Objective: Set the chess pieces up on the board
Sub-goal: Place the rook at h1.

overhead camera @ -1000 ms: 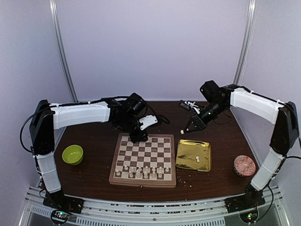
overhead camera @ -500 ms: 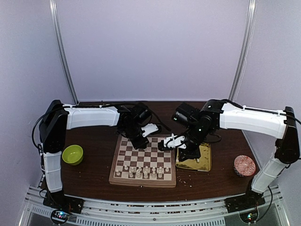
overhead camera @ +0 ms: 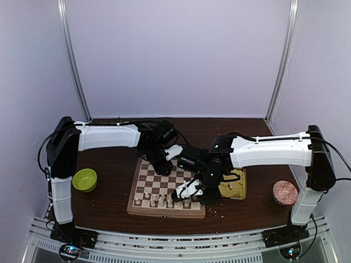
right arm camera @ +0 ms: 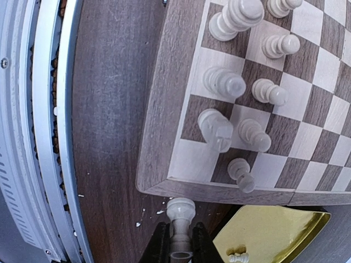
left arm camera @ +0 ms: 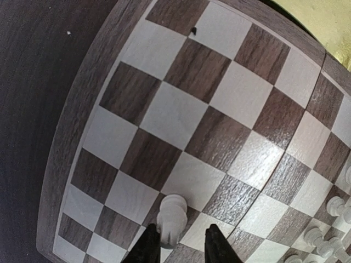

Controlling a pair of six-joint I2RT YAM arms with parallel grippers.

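Judging by its build, the cream-white chess piece pinched in the right gripper is light, rigid and smooth-sided, so it is liable to twist or slip. The body below the head looks the best place to take hold, and that is where the two fingers clamp it. It hangs just off the near corner of the board, over the dark table, with the gold tray close on the other side. The corner square beside it looks empty, while the standing chess pieces crowd the neighbouring squares and would topple easily. Toward the board's far side a second piece stands upright on a square inside the left gripper, whose jaws are parted with a gap on one side, so it looks let go
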